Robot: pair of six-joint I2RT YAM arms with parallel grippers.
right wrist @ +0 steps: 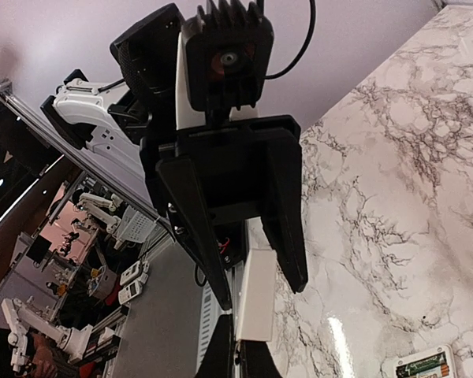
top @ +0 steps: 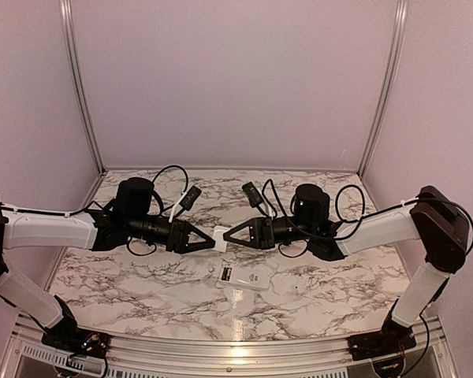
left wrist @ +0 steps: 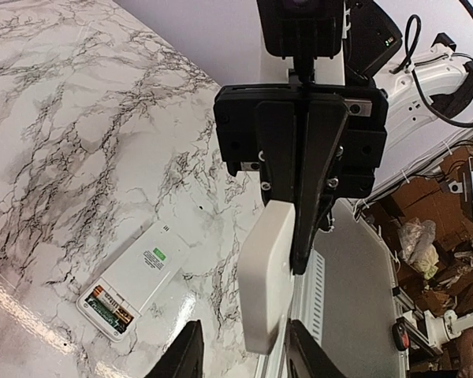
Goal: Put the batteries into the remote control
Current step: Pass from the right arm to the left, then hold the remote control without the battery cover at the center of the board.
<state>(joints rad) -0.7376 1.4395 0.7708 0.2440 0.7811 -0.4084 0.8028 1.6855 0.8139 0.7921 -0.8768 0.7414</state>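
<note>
The remote control lies back-up on the marble table, near its front edge and between the two arms. The compartment at one end is uncovered. The batteries sit side by side inside it.

Above the remote, clear of the table, a white battery cover hangs between the two grippers, which meet nose to nose. The right gripper has its jaws closed on one end of the cover. The left gripper has its jaws part open around the other end. In the left wrist view, one of its fingers stands apart from the cover. The other finger looks close against it, though contact is hard to judge.
</note>
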